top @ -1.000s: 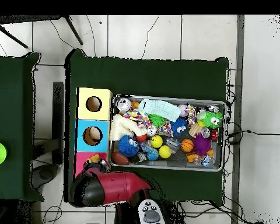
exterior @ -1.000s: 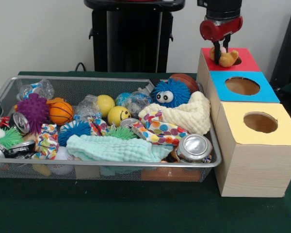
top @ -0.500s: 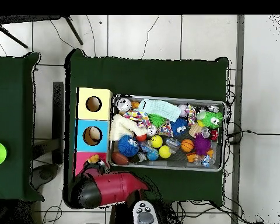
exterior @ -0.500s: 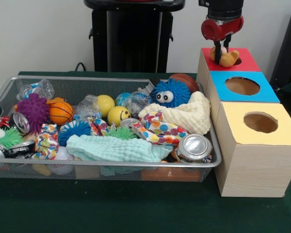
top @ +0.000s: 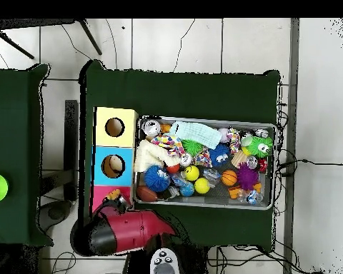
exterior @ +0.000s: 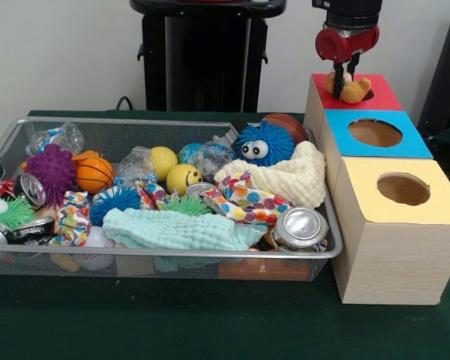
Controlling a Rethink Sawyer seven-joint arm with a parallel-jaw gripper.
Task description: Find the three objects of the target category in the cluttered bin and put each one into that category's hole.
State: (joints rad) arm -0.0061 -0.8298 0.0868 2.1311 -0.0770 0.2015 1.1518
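Note:
A tan, bear-like soft toy (exterior: 350,89) lies on the red panel (exterior: 382,95) at the rim of its round hole, on the far box. In the overhead view the toy (top: 115,193) lies on the same red panel (top: 101,198). My gripper (exterior: 343,79) is down at the toy, its fingers nearly closed around it. The wire-mesh bin (exterior: 172,256) stands left of the boxes, full of clutter; it also shows in the overhead view (top: 203,205). No other orange or tan soft animal shows clearly in the bin.
The blue-ringed hole (exterior: 374,133) and the yellow-ringed hole (exterior: 403,189) are nearer the camera. The bin holds a blue googly-eyed ball (exterior: 263,144), an orange basketball (exterior: 94,175), cloths, cans and spiky balls. The robot's black pedestal (exterior: 202,56) stands behind.
My gripper has stayed in place down at the tan toy. The toy has stayed on the red panel by the hole.

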